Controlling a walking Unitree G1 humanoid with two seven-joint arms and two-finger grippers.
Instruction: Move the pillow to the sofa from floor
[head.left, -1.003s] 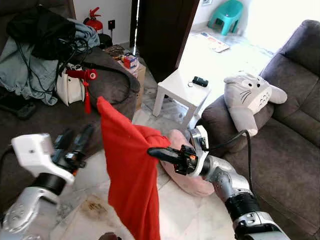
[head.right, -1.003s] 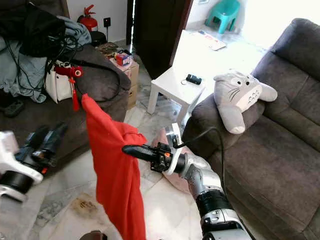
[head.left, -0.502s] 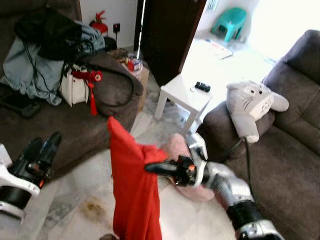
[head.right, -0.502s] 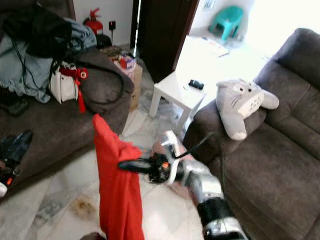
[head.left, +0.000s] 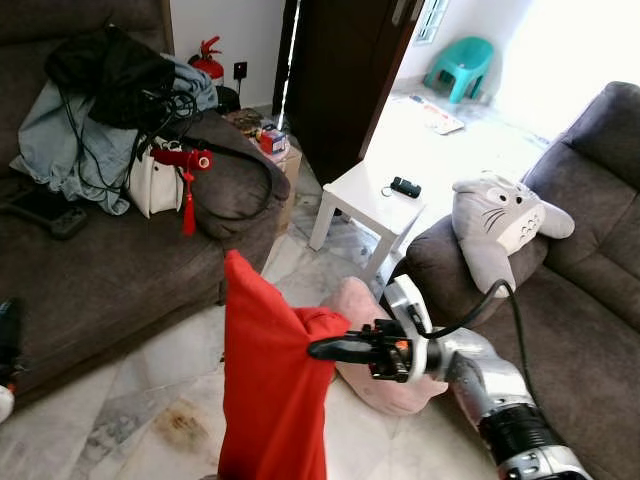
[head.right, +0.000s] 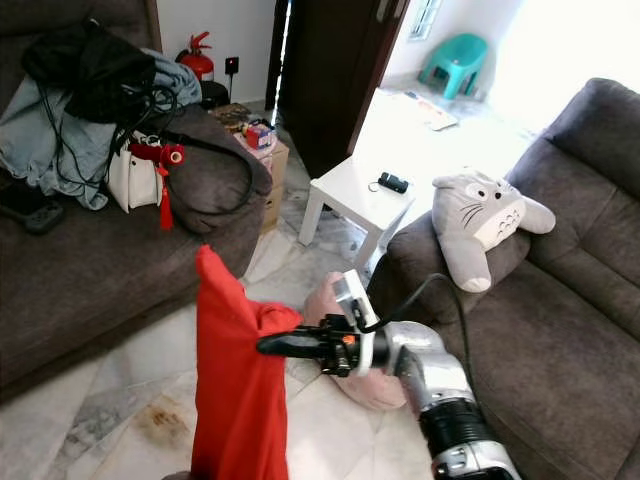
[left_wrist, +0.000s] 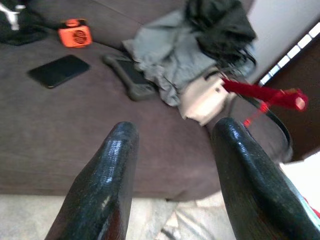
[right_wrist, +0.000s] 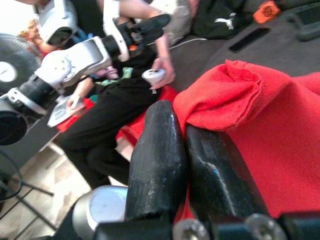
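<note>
Above the tiled floor (head.left: 150, 370), between the two dark sofas, the right gripper (head.left: 322, 349) holds a red cloth (head.left: 270, 390) by a bunched fold at its top edge, jaws clenched on the fabric, so the cloth hangs limp and clear of the ground. A pink cushion (head.left: 375, 375) lies on the floor just behind it. The left gripper (left_wrist: 172, 160) hovers over the cluttered left sofa (head.left: 90, 270), jaws spread and grasping nothing. A grey plush toy (head.left: 495, 215) rests on the right sofa (head.left: 590, 290), beside a small white counter (head.left: 365, 195).
</note>
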